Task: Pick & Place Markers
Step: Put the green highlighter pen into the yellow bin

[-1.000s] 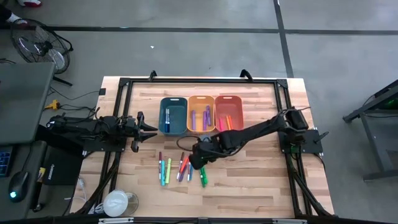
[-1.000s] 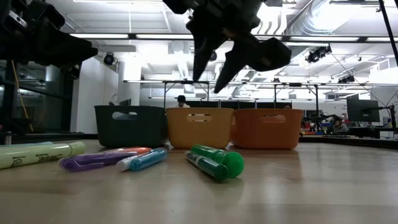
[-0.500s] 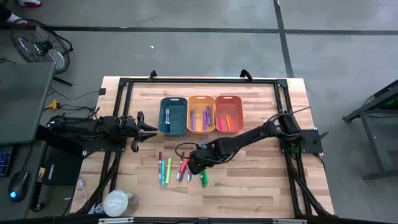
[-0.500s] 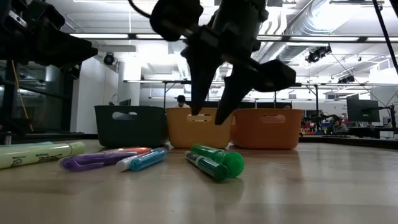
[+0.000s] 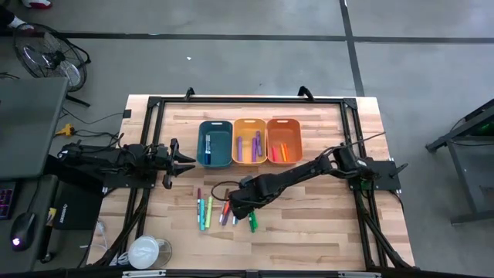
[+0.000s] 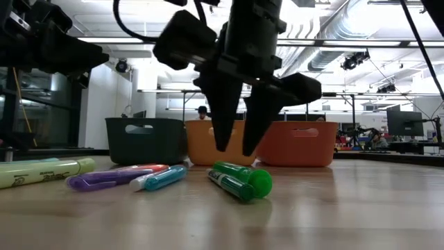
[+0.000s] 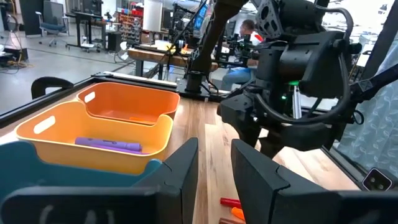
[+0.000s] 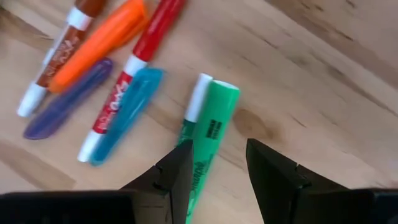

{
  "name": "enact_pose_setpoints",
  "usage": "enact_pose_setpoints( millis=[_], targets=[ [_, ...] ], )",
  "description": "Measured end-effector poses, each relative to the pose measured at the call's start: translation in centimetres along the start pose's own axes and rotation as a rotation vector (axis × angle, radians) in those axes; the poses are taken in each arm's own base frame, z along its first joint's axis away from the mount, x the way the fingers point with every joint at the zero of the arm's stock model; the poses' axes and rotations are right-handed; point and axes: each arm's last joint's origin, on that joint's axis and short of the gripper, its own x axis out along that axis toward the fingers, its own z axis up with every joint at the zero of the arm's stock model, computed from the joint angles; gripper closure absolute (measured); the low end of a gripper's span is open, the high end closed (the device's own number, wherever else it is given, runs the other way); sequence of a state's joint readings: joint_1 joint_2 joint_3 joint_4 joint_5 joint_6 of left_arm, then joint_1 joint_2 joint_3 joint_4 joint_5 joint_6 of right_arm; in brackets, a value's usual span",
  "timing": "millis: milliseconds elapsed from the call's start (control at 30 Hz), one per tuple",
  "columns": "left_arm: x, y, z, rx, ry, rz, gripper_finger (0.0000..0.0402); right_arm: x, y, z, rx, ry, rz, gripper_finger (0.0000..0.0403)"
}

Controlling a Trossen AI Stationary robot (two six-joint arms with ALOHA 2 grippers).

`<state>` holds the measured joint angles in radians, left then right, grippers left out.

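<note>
The right gripper [image 6: 236, 142] pointed down, fingers parted narrowly, just above the green markers [image 6: 239, 180]; the left gripper [image 5: 184, 161] waited, open, beside the teal bin [image 5: 214, 144].

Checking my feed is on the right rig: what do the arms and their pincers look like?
Both arms are dark, nearly black, jointed segments. The right pincer has two long tapering black fingers and a looping black cable above. The left pincer is equally dark, with cables trailing from its base.

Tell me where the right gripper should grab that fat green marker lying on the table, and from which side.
Probably mid-barrel, coming straight down. The green marker lies flat beside a thinner green one, so the right gripper, open above it, should straddle the barrel crosswise.
</note>
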<state>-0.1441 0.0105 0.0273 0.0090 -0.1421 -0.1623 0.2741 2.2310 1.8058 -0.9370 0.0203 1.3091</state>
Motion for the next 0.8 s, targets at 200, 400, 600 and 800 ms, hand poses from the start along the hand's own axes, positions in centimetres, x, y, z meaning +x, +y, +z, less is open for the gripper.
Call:
enact_pose_setpoints(
  millis=[200,400,600,800],
  targets=[
    [0.0,0.0,0.0,0.0,0.0,0.0,0.0308,0.0,0.2,0.1,0.034,-0.013,0.002,0.0265],
    [0.0,0.0,0.0,0.0,0.0,0.0,0.0308,0.0,0.2,0.1,0.043,-0.028,0.003,0.0265],
    [0.0,0.0,0.0,0.0,0.001,0.0,0.0308,1.7,0.5,-0.3,0.031,0.012,0.002,0.0265],
    [0.0,0.0,0.0,0.0,0.0,0.0,0.0308,2.9,0.7,-0.5,0.032,0.029,-0.004,0.0265]
  ],
)
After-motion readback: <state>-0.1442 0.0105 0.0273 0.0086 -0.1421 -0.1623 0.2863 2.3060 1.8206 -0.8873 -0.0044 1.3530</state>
